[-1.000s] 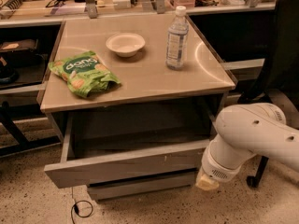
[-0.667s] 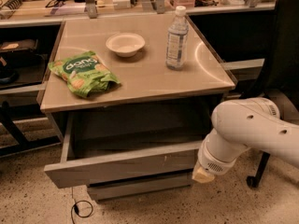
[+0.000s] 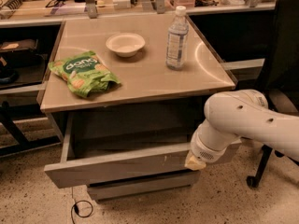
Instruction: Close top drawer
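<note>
While the hand (image 3: pixel 195 161) is at the top drawer (image 3: pixel 117 169), a bag (image 3: pixel 84 73) reads "dang".

Top drawer (image 3: pixel 117 166): wide, grey, handle-less; plain flat front with small pale scuffs right of centre. Topmost of its stack. State: pulled well out, long box open, inside in shadow. My gripper (image 3: pixel 195 162): against the front's right end, largely hidden behind my wrist

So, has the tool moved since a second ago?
Yes. Against the tabletop edge, the tool has shifted left and slightly up, now at the top drawer front's right end.
</note>
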Available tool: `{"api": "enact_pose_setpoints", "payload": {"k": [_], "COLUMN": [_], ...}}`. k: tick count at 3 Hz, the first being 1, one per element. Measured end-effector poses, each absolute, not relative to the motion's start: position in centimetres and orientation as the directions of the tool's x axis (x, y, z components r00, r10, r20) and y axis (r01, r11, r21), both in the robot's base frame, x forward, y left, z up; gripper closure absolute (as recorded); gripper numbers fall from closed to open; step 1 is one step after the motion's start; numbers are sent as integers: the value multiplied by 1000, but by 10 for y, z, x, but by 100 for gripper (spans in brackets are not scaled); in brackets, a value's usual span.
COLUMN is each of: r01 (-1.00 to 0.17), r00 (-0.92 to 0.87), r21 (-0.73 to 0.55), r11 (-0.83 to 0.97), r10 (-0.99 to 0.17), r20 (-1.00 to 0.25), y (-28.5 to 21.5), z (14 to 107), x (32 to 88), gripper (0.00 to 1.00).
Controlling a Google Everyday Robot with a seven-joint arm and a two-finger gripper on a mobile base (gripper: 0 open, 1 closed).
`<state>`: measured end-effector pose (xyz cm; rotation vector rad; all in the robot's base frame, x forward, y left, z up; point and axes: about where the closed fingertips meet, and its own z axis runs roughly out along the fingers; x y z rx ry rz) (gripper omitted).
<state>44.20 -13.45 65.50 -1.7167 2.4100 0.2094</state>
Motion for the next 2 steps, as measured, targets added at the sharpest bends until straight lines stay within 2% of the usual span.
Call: {"api": "enact_pose_setpoints", "payload": {"k": [2], "r01": [-956], "r00": [-282], "r21": [-10], "r11": [292], "r10": [-931], "r20": [-231], "y": [-120], "z": [654], "x": [474], "gripper": [100]}}
